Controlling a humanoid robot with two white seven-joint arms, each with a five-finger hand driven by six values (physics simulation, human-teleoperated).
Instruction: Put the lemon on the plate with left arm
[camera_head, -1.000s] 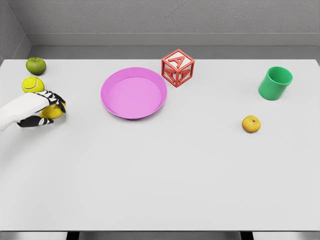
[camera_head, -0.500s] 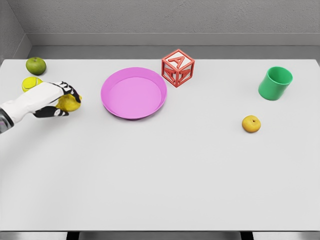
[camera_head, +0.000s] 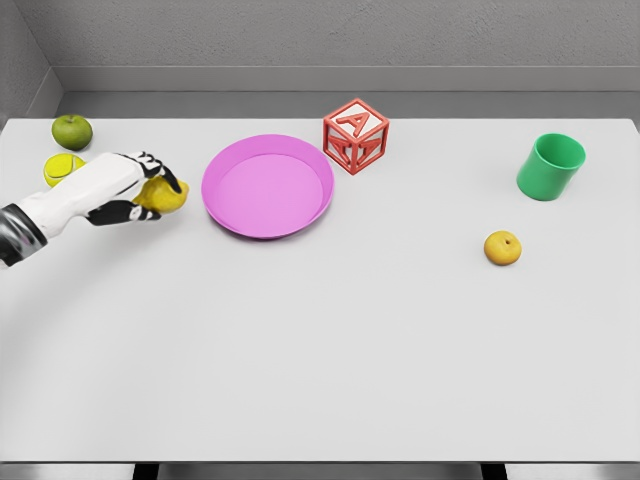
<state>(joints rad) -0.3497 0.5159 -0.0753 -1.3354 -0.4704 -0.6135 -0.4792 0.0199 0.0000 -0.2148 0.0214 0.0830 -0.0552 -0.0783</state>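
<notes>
Reaching in from the left, the left hand (camera_head: 128, 190) has its fingers curled tight around the lemon (camera_head: 165, 195), holding it just left of the pink plate (camera_head: 267, 186), close to the rim but not over it. Behind the arm sit a tennis ball (camera_head: 61, 167) and a green apple (camera_head: 72, 131). Farther right stand a red letter block (camera_head: 356, 136), a green cup (camera_head: 550, 166) and an orange (camera_head: 502, 247), all on the white table (camera_head: 320, 350).

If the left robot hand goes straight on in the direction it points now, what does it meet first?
The left robot hand, closed on the lemon, points right, toward the pink plate. The plate's near rim would probably come first; the gap between looks free. Its height above the table is unclear, so it may pass over the rim.
</notes>
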